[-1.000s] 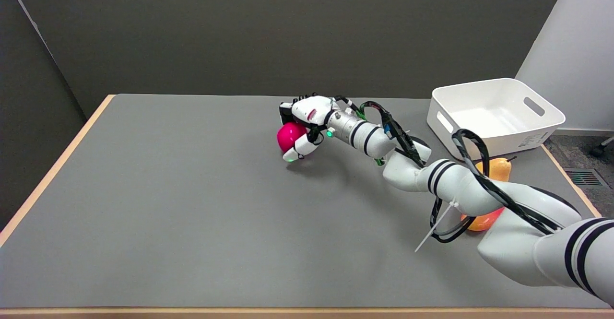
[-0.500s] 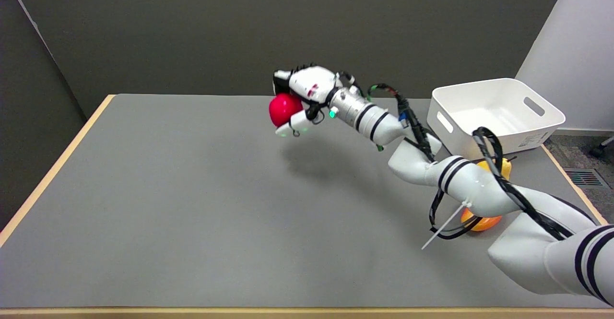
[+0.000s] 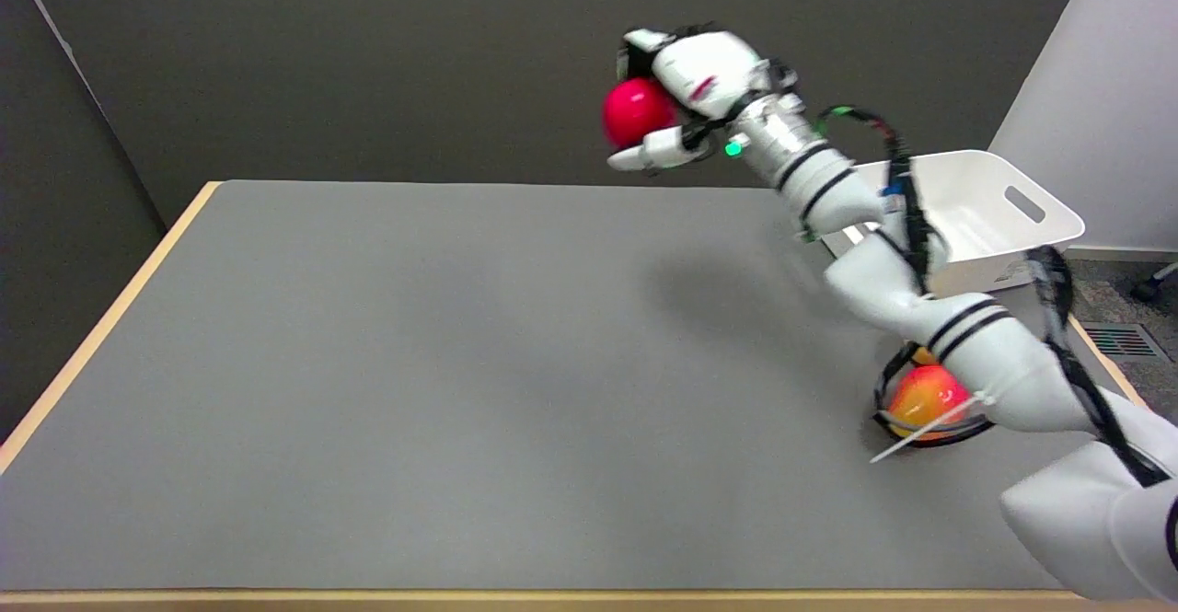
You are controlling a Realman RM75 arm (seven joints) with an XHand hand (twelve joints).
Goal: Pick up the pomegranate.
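Note:
The pomegranate [image 3: 633,110], a round bright red fruit, is high in the air above the far side of the grey table [image 3: 368,363]. My right hand [image 3: 686,92] grips it, with fingers curled over its top and the thumb under it. The white arm stretches up from the lower right to reach it.
A white bin [image 3: 975,212] stands at the table's far right, partly behind my forearm. An orange-yellow pear [image 3: 920,396] lies on the table near the right edge, half hidden by the arm and its cables.
My right hand has lifted the pomegranate from the table, raising it high and carrying it to the right. The arm has swung up with it, uncovering more of the pear's lower part.

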